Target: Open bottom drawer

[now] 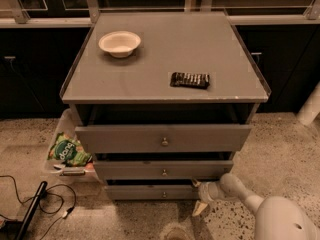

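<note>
On the flat grey cabinet top a round white bowl is set at the back left, and a dark rectangular packet is laid right of centre (well apart). The cream-tipped gripper is held low over the speckled stone floor, fingers spread.

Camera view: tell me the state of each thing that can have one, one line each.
top drawer, partly pulled out.
middle drawer, slightly out.
bottom drawer, nearly shut.
gripper, at the bottom drawer's right end.
bowl, upright, empty.
dark packet, lying flat on the cabinet top.
</note>
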`<action>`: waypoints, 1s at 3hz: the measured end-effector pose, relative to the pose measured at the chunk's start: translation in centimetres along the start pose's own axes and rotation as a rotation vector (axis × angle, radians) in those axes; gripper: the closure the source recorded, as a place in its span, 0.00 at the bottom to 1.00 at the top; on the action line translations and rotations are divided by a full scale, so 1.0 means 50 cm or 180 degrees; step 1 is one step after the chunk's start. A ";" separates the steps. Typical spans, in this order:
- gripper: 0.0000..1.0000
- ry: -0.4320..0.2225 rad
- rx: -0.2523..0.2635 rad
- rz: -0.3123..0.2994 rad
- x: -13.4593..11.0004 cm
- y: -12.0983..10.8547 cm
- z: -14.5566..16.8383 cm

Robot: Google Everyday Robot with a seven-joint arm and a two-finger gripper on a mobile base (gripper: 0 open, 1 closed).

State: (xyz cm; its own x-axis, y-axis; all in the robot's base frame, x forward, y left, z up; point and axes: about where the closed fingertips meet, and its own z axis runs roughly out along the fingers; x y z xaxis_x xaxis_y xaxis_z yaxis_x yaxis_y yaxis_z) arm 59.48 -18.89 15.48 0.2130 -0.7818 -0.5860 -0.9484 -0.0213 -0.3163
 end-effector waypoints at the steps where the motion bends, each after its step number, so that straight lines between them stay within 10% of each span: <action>1: 0.19 0.0003 0.0006 -0.0001 0.001 -0.002 0.000; 3: 0.65 0.0002 0.0006 -0.0001 -0.003 -0.005 -0.006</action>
State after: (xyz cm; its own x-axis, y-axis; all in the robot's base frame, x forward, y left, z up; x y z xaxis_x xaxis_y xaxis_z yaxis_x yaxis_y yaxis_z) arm 59.59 -18.93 15.86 0.2130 -0.7823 -0.5853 -0.9479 -0.0204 -0.3178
